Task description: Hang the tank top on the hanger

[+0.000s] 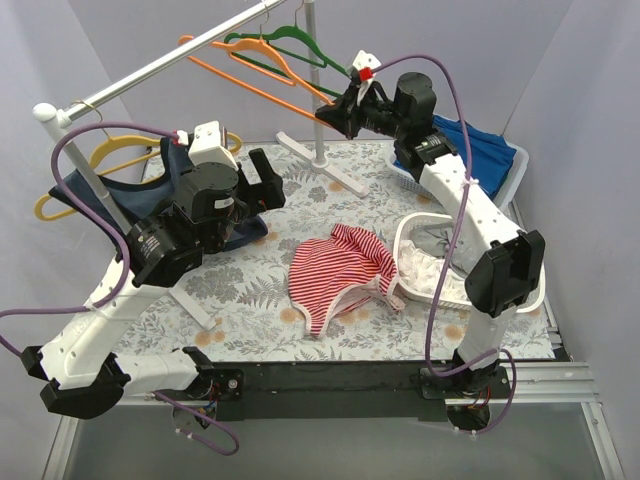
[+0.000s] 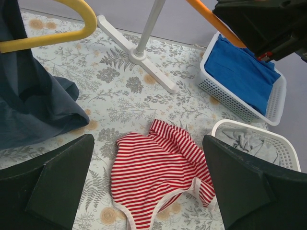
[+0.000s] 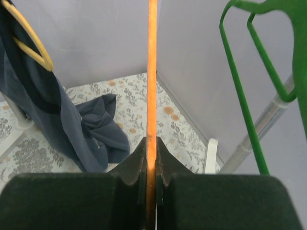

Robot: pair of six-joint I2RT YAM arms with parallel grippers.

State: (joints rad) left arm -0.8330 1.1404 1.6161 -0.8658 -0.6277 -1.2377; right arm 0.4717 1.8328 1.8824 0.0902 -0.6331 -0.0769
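Observation:
The red-and-white striped tank top point(image 1: 335, 272) lies crumpled on the floral table, also in the left wrist view point(image 2: 156, 170). The orange hanger point(image 1: 250, 75) hangs on the rail at the back. My right gripper point(image 1: 333, 108) is shut on the hanger's lower bar, which runs straight up between its jaws in the right wrist view point(image 3: 152, 72). My left gripper point(image 1: 262, 180) is open and empty, held above the table to the left of the tank top; its fingers point(image 2: 53, 187) frame the top from above.
A green hanger point(image 1: 285, 45) hangs beside the orange one. A yellow hanger point(image 1: 100, 165) carries a dark navy top point(image 1: 120, 195) at the left. The rail stand's foot point(image 1: 320, 165) is at the back. A white basket with blue cloth point(image 1: 480, 155) and another basket point(image 1: 430, 260) sit right.

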